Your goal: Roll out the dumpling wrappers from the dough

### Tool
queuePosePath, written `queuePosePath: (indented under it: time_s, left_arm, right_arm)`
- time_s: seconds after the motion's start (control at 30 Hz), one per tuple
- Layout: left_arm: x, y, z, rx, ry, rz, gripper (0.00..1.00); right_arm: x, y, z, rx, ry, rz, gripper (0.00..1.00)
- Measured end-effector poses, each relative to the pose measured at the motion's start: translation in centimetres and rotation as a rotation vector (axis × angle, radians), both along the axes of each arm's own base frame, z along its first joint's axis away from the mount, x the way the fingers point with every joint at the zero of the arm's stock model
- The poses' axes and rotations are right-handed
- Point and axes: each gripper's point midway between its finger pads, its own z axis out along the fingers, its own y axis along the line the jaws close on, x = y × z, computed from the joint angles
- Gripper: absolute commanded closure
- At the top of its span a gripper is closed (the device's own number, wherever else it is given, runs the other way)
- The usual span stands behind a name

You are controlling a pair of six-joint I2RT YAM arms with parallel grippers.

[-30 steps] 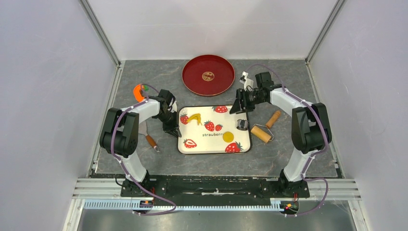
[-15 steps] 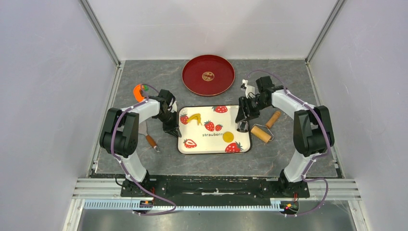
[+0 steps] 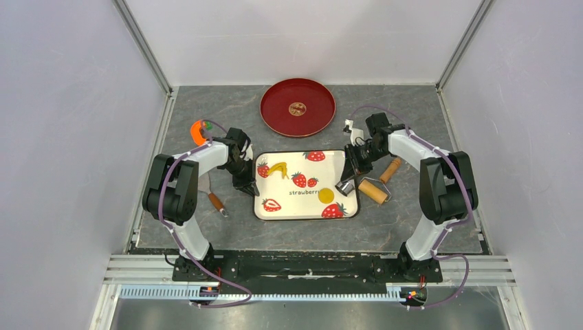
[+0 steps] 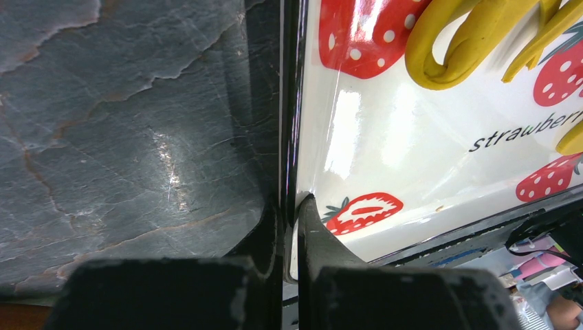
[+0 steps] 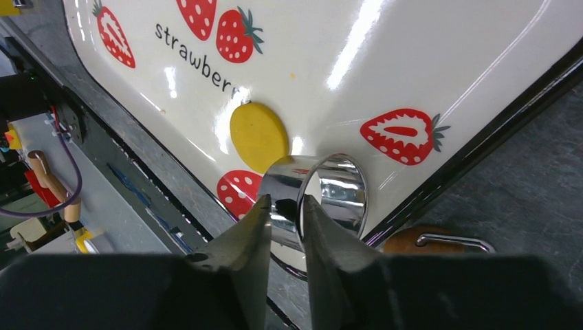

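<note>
The dumpling wrapper [image 3: 326, 195] is a small flat yellow disc on the strawberry tray [image 3: 289, 207], near its front right. It also shows in the right wrist view [image 5: 258, 136]. My right gripper [image 3: 348, 180] is shut on the wall of a shiny metal ring cutter [image 5: 323, 192], one finger inside the ring and one outside, just right of the disc. The curved yellow dough scrap [image 3: 277, 168] lies at the tray's back left [image 4: 454, 48]. My left gripper [image 3: 244, 184] is shut on the tray's left rim [image 4: 289, 172].
A wooden rolling pin [image 3: 377, 187] lies on the table right of the tray, close to the cutter [image 5: 412, 240]. A red plate [image 3: 297, 106] stands at the back. An orange tool [image 3: 199, 130] and a wooden-handled scraper [image 3: 213, 199] lie left of the tray.
My right gripper has come down and toward the near edge to the ring cutter and closed on its wall. The left arm has not moved.
</note>
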Motion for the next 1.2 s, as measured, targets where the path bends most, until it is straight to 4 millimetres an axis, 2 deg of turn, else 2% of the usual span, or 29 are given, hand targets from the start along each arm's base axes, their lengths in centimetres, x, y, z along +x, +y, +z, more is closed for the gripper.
queuePosePath:
  time_s: [0.13,0.47,0.7,0.83,1.07,1.2]
  left_arm:
    - [0.0,0.0,0.0,0.0,0.0,0.0,0.98]
    - [0.0,0.0,0.0,0.0,0.0,0.0,0.98]
    - [0.0,0.0,0.0,0.0,0.0,0.0,0.98]
    - [0.0,0.0,0.0,0.0,0.0,-0.001,0.98]
    - [0.0,0.0,0.0,0.0,0.0,-0.001,0.98]
    - [0.0,0.0,0.0,0.0,0.0,-0.001,0.98]
  right_arm:
    - [-0.2,0.5,0.4,0.035,0.009,0.008,1.0]
    - [0.0,1.4,1.3,0.096,0.016,0.003,1.0]
    - [3.1,1.7,3.5,0.129,-0.063,-0.047,1.0]
    - [6.1,0.3,4.6,0.111,-0.144,-0.121,1.0]
    - [11.1,-5.3,4.6,-0.122,-0.317,-0.327,1.0]
    - [13.2,-8.0,4.8,-0.26,-0.408,-0.417,1.0]
